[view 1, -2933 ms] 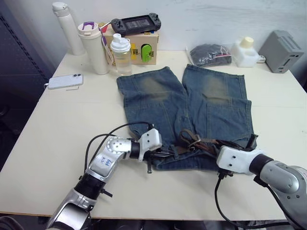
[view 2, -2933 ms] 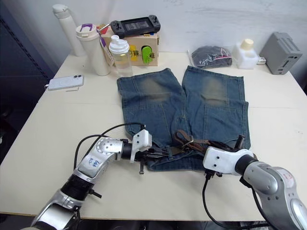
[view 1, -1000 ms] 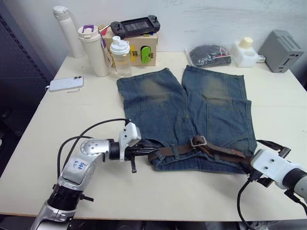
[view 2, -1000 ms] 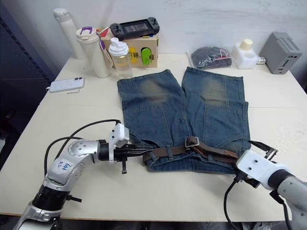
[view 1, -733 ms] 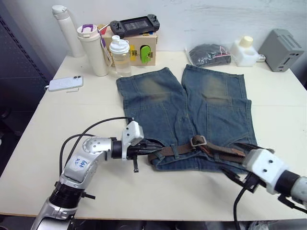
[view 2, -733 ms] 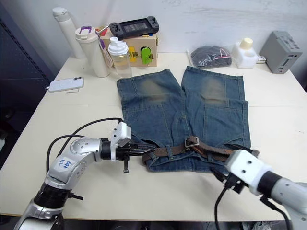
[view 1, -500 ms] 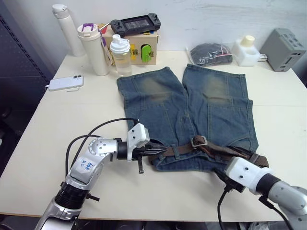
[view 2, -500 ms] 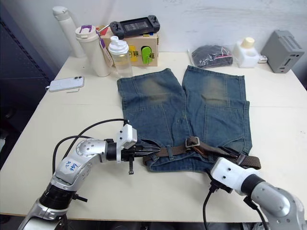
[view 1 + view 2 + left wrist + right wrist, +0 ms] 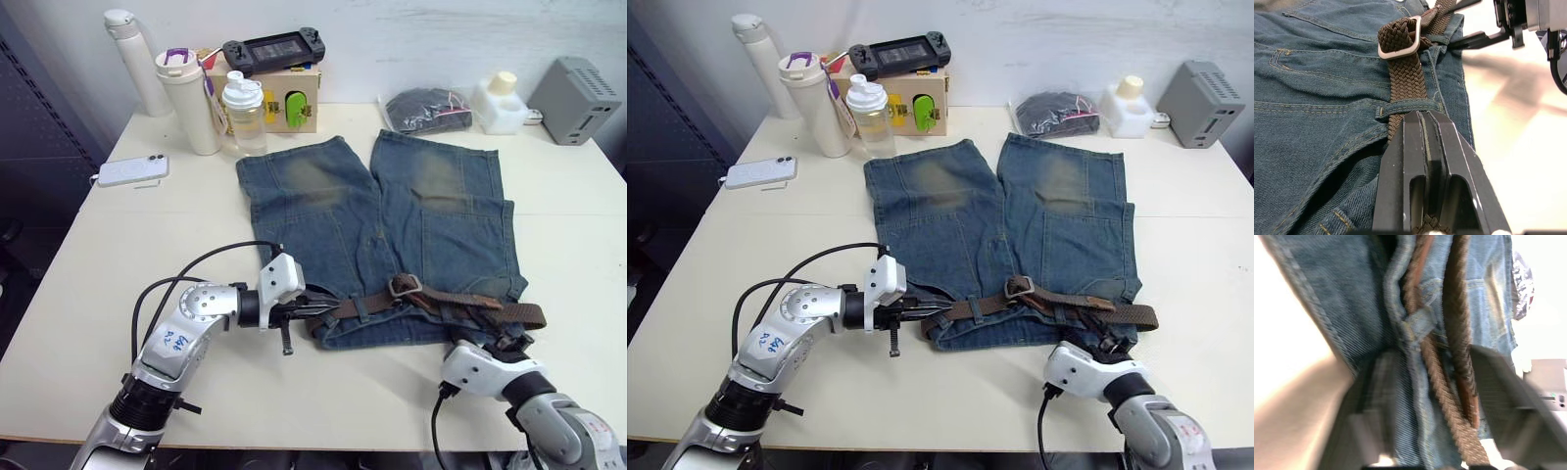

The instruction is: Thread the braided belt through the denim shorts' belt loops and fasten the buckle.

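With the belt (image 9: 431, 299) lying along the shorts' (image 9: 377, 230) waistband near the desk's front edge, my left fingers (image 9: 1425, 161) clamped on it left of the buckle and the right fingers (image 9: 1493, 382) apart around the waistband, I judge threading nearly done; next, pull the free end snug through the buckle (image 9: 404, 286).

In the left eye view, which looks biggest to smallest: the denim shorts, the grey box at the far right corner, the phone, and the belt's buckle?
1. denim shorts
2. grey box
3. phone, lying flat, looks much smaller than the box.
4. buckle, clearly smallest.
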Tool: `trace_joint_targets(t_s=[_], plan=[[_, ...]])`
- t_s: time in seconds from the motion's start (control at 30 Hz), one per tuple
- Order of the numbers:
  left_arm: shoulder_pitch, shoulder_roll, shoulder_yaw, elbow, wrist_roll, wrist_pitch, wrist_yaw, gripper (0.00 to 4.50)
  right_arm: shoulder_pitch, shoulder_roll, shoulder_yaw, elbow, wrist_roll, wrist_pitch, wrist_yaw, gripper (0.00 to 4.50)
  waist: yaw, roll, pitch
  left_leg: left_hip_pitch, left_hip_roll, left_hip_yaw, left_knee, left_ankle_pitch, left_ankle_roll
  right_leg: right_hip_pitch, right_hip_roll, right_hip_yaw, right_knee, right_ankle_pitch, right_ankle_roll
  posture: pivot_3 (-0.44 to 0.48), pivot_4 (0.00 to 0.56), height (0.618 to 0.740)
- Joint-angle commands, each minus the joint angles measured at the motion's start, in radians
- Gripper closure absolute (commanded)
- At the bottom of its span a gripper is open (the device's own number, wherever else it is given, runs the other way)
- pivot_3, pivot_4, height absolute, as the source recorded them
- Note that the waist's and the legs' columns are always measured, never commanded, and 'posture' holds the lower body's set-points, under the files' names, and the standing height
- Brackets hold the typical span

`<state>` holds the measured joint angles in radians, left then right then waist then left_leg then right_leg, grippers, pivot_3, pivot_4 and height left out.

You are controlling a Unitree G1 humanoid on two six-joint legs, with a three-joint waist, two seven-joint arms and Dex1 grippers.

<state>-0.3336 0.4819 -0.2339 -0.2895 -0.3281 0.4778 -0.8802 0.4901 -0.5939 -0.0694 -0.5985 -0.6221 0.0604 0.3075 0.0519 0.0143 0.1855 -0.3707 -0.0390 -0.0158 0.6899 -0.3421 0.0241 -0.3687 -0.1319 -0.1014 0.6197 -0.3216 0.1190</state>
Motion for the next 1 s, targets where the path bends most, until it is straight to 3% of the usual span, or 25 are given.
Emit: trace_joint_targets(t_s=[0.03, 0.43, 0.47, 0.53, 0.7, 1.0], plan=[[0.003, 0.004, 0.000, -0.029, 0.004, -0.024, -0.002, 4.50, -0.006, 0.006, 0.013, -0.003, -0.018, -0.004, 0.017, 4.45, -0.001, 0.000, 0.000, 0.000, 0.000, 0.000, 0.000, 0.000, 0.000, 0.000, 0.000, 0.000, 0.000, 0.000, 0.000, 0.000, 0.150, 0.690], [0.023, 0.069, 0.045, -0.008, 0.008, -0.093, -0.048, 4.50, -0.103, 0.056, 0.094, -0.015, -0.030, 0.069, 0.097, 4.45, -0.011, 0.000, 0.000, 0.000, 0.001, 0.000, -0.001, 0.000, -0.001, -0.001, 0.000, 0.000, 0.001, -0.001, -0.001, 0.000, 0.150, 0.690], [0.027, 0.078, 0.054, -0.016, -0.005, -0.085, -0.060, 3.82, -0.109, 0.063, 0.109, -0.019, -0.036, 0.073, 0.100, 4.50, -0.013, 0.000, 0.000, 0.000, 0.001, 0.000, -0.001, 0.000, -0.001, -0.002, 0.000, 0.000, 0.001, -0.001, -0.001, 0.000, 0.150, 0.690], [0.026, 0.086, 0.066, -0.037, -0.019, -0.067, -0.062, 3.26, -0.117, 0.078, 0.135, -0.026, -0.048, 0.080, 0.106, 4.50, -0.020, 0.000, 0.000, 0.000, 0.002, 0.000, -0.001, 0.000, -0.001, -0.002, 0.000, 0.000, 0.001, -0.001, -0.002, 0.000, 0.150, 0.690], [0.020, 0.080, 0.030, -0.059, 0.039, -0.095, -0.032, 1.01, -0.125, 0.097, 0.165, -0.032, -0.067, 0.091, 0.110, 4.50, -0.028, -0.001, 0.000, 0.000, 0.002, 0.001, -0.004, 0.000, -0.001, -0.003, 0.000, 0.001, 0.003, -0.001, -0.002, 0.000, 0.150, 0.690], [-0.006, 0.023, -0.059, 0.012, 0.266, -0.206, 0.127, 1.01, -0.109, 0.088, 0.145, -0.032, -0.063, 0.086, 0.113, 4.50, -0.027, -0.001, 0.000, 0.000, 0.001, 0.002, -0.004, 0.001, -0.001, -0.004, 0.001, 0.001, 0.005, -0.001, -0.002, 0.000, 0.150, 0.690]])
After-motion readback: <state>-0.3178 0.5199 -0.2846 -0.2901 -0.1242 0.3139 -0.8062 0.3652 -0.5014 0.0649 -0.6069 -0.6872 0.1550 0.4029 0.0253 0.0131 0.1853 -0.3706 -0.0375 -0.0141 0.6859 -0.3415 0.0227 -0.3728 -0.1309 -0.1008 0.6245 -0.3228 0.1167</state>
